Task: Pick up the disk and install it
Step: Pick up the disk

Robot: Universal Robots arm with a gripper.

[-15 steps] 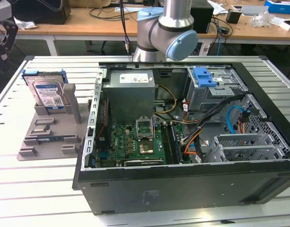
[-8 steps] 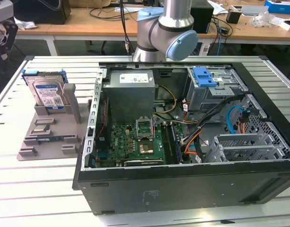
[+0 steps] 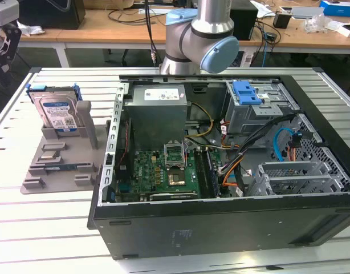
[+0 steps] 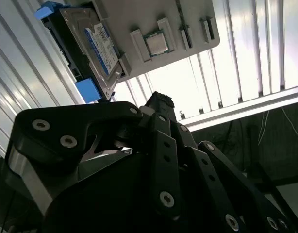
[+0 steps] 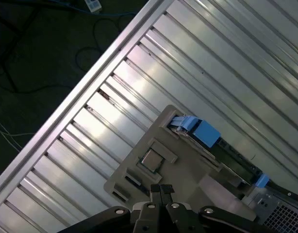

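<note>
Disk: silver rectangular hard drive in blue plastic rails [image 3: 57,111], upright in grey moulded holder [image 3: 55,166].
Handling: likely stiff, dense, fragile; grip the rails.
End effector [image 5: 161,188]: pressed together, empty.

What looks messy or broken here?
Nothing looks broken or spilled. The disk stands upright in its grey holder, not tipped. The case lies on its side with its cover off, and cables loop loosely inside, which looks deliberate.
</note>
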